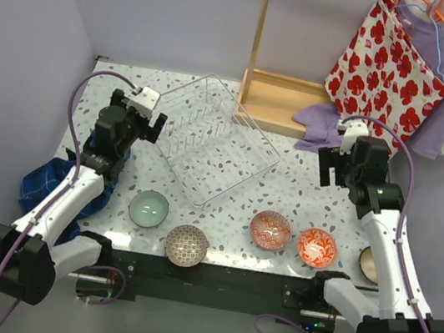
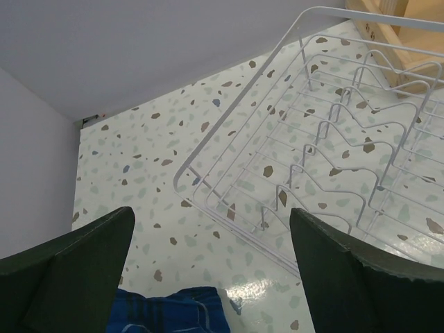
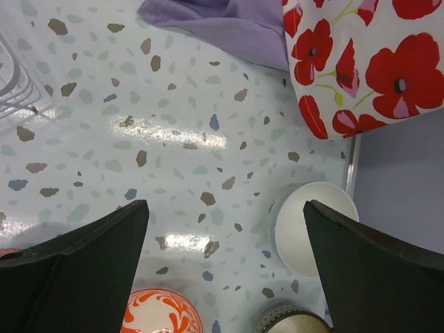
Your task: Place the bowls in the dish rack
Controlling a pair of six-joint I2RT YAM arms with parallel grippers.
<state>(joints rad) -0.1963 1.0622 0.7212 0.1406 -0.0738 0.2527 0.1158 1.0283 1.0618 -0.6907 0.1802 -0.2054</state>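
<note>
Green bowl (image 1: 149,208), brown-netted bowl (image 1: 186,245), red-patterned bowl (image 1: 269,230), orange-swirl bowl (image 1: 316,248) — white wire rack (image 1: 217,145), speckled table (image 1: 285,193).

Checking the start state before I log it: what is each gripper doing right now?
Left gripper: open, holding nothing, beside the white wire rectangular pronged dish rack.
Right gripper: open, holding nothing, near the small round white bowl.

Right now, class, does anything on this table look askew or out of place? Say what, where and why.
The dish rack sits askew, turned diagonally on the table rather than square to its edges. A blue cloth lies crumpled at the left edge. Nothing looks spilled or broken.
</note>
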